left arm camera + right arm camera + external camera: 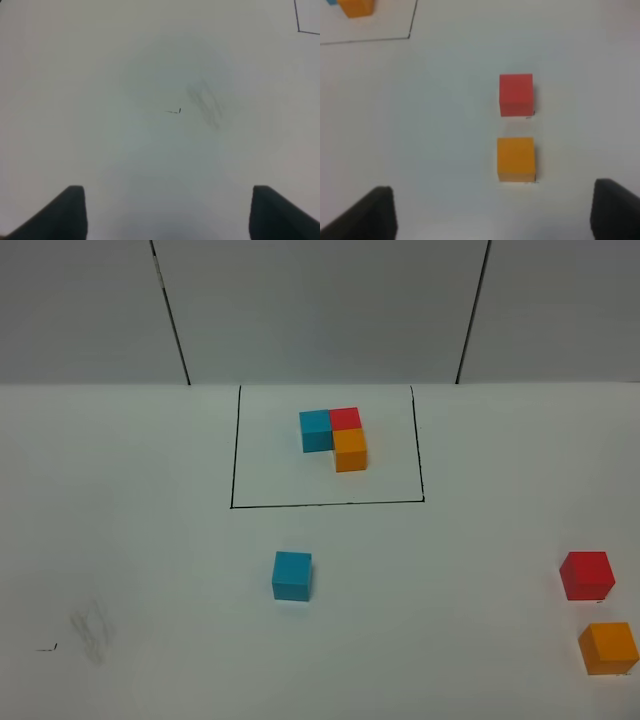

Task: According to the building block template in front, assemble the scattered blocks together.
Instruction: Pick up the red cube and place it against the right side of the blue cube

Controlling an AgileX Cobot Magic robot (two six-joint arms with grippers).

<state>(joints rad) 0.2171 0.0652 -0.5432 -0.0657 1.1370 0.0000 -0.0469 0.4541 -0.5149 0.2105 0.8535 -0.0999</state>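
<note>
White table [120, 540], left tool [167, 195] and right tool [492, 192] both spread, empty: best centre the right one squarely over the orange block [515, 157] before closing.

Left hand [167, 214]: blunt black fingers [67, 215]

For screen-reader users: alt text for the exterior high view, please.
An L-shaped building block template of blue, red and orange cubes sits inside a black drawn rectangle. Nearer the camera: loose blue cube at centre, loose red cube and loose orange cube far right.
</note>
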